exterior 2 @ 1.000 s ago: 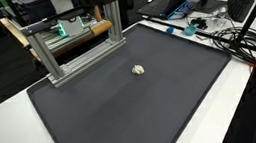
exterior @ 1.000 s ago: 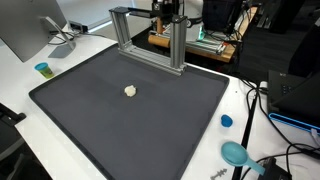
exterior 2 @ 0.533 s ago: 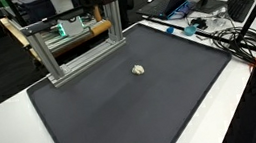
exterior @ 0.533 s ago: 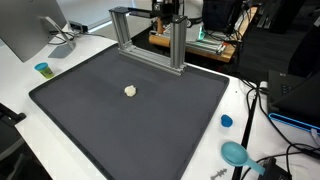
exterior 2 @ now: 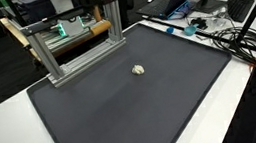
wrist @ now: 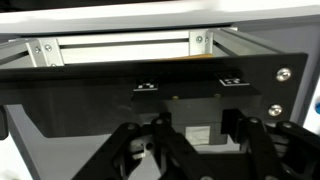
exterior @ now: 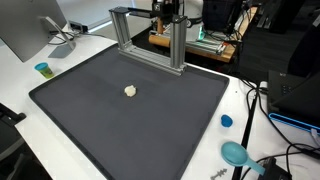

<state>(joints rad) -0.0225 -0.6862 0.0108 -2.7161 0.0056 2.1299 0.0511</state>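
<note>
End effector [exterior: 168,11] hangs above the alu frame [exterior: 178,48] at the table's [exterior: 18,78] far edge, not touching it. Wrist view shows linkages and tips, spread apart. Small white lump [exterior: 130,90] sits approx. mid black mat [exterior: 120,135], well apart from the frame. Blue cup [exterior: 42,69] is near a table corner.
</note>
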